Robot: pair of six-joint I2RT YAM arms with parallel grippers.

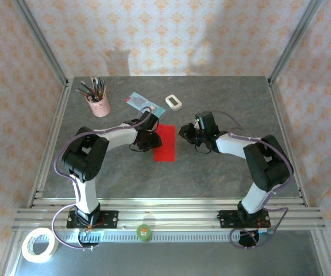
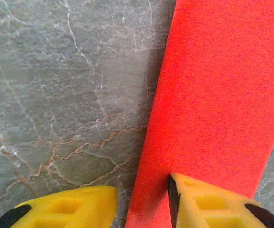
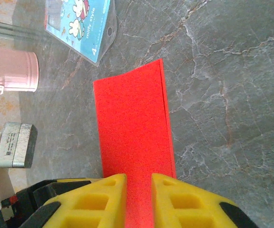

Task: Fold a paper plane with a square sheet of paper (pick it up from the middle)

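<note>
My left hand (image 1: 146,138) sits at the left long edge of the red paper (image 1: 165,144), fingers (image 2: 75,209) spread: one over the bare bench (image 1: 223,103), the other over the paper's margin. The paper lies flat mid-bench between my two hands, a narrow strip whose long axis runs away from my bases. My right hand (image 1: 187,132) is at its right side, fingers nearly together with red in the slit — pinching or not, I cannot tell. The left looks closer, so I judge it leads.
</note>
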